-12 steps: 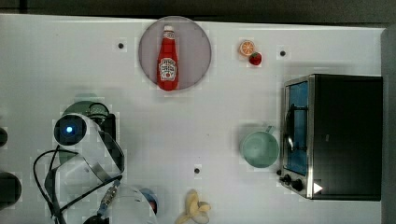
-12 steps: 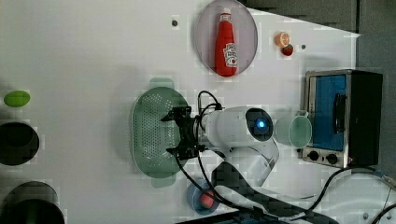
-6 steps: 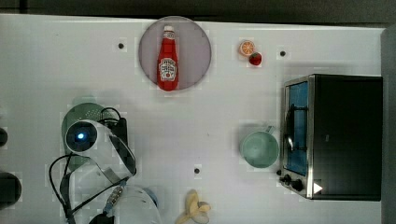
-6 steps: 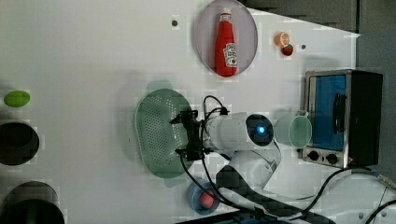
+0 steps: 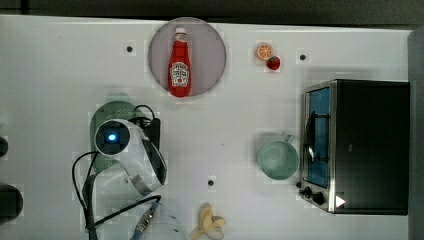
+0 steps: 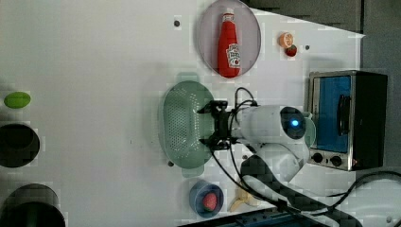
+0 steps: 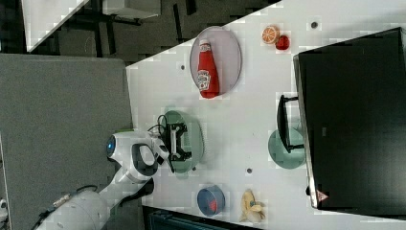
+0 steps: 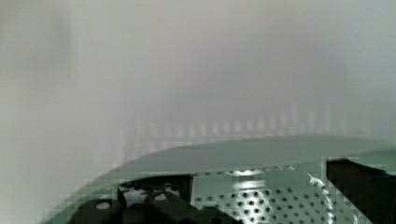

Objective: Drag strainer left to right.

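Note:
The pale mint-green strainer [image 6: 182, 125] lies on the white table, left of centre in the top view [image 5: 112, 111], where my arm covers most of it. My gripper [image 6: 209, 125] is open. Its two black fingers reach down inside the basket, close to the wall on the left view's right. The right view has the gripper [image 7: 183, 141] over the strainer [image 7: 195, 139] in the same way. In the wrist view the perforated bottom of the strainer [image 8: 261, 200] lies between the spread fingers [image 8: 359, 179], and nothing is clamped between them.
A ketchup bottle [image 5: 179, 67] lies on a round plate [image 5: 210, 55]. A teal mug [image 5: 277, 159] stands beside the toaster oven [image 5: 360, 145]. An orange slice [image 5: 264, 51], a banana [image 5: 207, 222] and a blue bowl [image 6: 205, 198] are also on the table.
My arm and the strainer have both slid toward the top view's right. The gripper has stayed open inside the basket.

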